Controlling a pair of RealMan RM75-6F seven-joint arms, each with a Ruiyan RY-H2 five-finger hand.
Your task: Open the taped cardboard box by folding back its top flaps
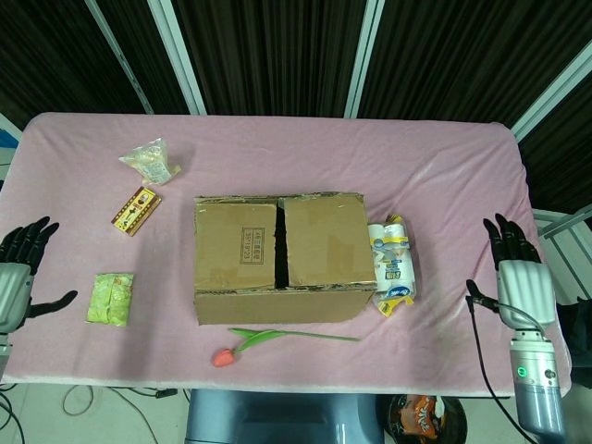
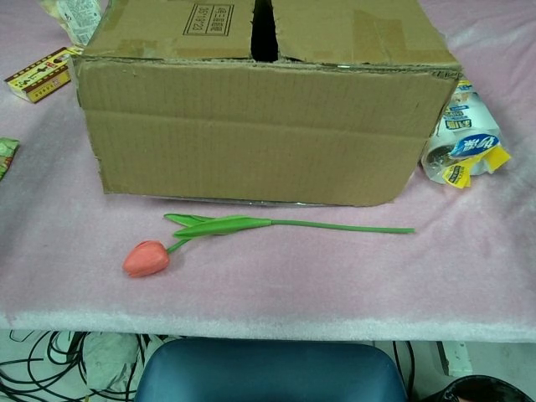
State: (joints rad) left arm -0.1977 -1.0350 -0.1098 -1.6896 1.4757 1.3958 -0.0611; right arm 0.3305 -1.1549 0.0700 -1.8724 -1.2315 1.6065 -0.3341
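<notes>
The brown cardboard box [image 1: 277, 257] sits mid-table with both top flaps lying flat and a dark slit between them; the chest view shows its front wall [image 2: 260, 126] close up. My right hand [image 1: 518, 277] hovers just inside the table's right edge, fingers spread and empty, far from the box. At the left edge my left hand [image 1: 18, 276] is likewise spread and holds nothing. Neither hand appears in the chest view.
A pink tulip [image 1: 242, 346] lies in front of the box. A white and yellow packet [image 1: 392, 261] rests against the box's right side. To the left lie a green packet [image 1: 110, 298], a small patterned box [image 1: 136, 210] and a clear bag [image 1: 148, 162].
</notes>
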